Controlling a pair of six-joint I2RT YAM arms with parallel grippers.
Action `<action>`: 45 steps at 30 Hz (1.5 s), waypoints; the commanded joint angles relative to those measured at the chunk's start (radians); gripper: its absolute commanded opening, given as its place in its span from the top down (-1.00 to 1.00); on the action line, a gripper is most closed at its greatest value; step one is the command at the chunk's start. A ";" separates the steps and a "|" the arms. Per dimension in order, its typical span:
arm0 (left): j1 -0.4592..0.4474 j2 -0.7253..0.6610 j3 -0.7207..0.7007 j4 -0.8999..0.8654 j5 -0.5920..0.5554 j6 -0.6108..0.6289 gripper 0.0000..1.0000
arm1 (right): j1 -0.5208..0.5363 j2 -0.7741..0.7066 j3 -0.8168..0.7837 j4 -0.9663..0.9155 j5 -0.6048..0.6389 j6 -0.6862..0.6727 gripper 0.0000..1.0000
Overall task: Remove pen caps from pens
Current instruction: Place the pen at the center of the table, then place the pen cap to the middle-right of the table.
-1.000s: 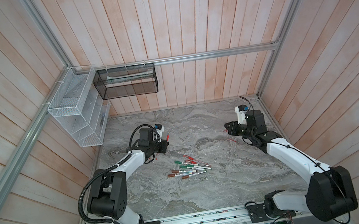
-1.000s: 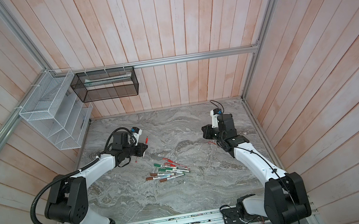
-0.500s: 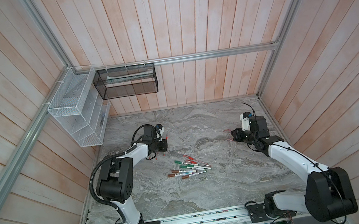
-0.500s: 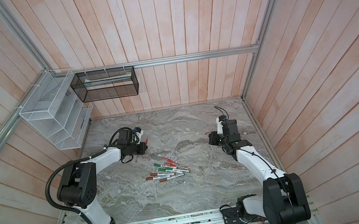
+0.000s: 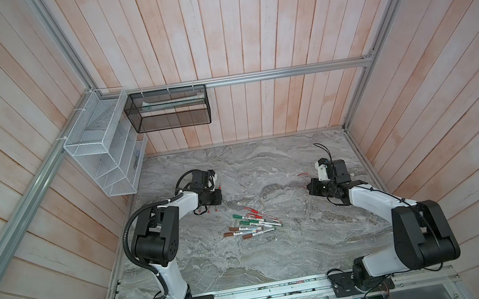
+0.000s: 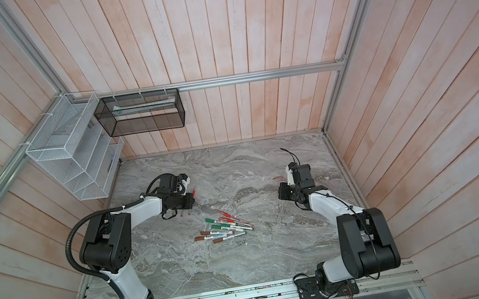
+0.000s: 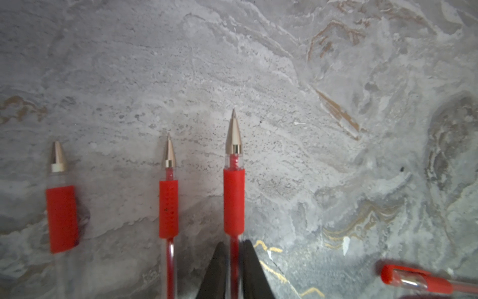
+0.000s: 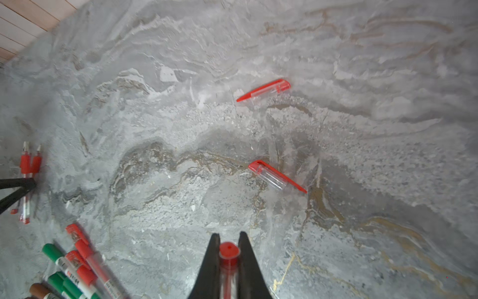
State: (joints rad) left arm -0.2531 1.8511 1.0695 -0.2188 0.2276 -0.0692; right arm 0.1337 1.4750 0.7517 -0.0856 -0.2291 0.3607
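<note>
In the left wrist view my left gripper (image 7: 234, 243) is shut on the clear barrel of an uncapped red pen (image 7: 234, 202). That pen lies on the marble beside two other uncapped red pens (image 7: 168, 207). In both top views the left gripper (image 5: 216, 198) (image 6: 190, 202) is low at the table's left. My right gripper (image 8: 229, 234) (image 5: 308, 187) is shut on a red pen cap (image 8: 229, 255). Two loose red caps (image 8: 263, 90) (image 8: 274, 176) lie ahead of it. A heap of capped pens (image 5: 252, 226) (image 6: 224, 230), red, green and brown, lies in the middle.
A white wire rack (image 5: 99, 157) hangs on the left wall and a black mesh basket (image 5: 169, 109) on the back wall. The grey marble tabletop (image 5: 248, 266) is walled by wooden boards on three sides. Another red capped pen (image 7: 413, 281) lies near the left gripper.
My left gripper has come down to the tabletop with its pen, next to the two uncapped pens. The right gripper has sunk a little toward the loose caps.
</note>
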 commanded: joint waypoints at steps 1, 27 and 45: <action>0.005 -0.049 -0.024 0.013 -0.010 -0.001 0.60 | -0.005 0.077 0.067 -0.041 0.014 -0.039 1.00; 0.124 -0.469 -0.208 0.182 0.140 0.023 -0.15 | 0.035 0.193 0.178 -0.208 0.135 -0.064 0.38; 0.335 -0.537 -0.217 0.191 0.210 -0.001 -0.65 | 0.458 0.290 0.458 -0.308 0.076 -0.130 -0.03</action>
State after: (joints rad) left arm 0.0692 1.3346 0.8577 -0.0368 0.4137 -0.0727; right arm 0.5430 1.6966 1.1511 -0.3222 -0.1406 0.2626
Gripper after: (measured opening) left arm 0.820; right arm 0.513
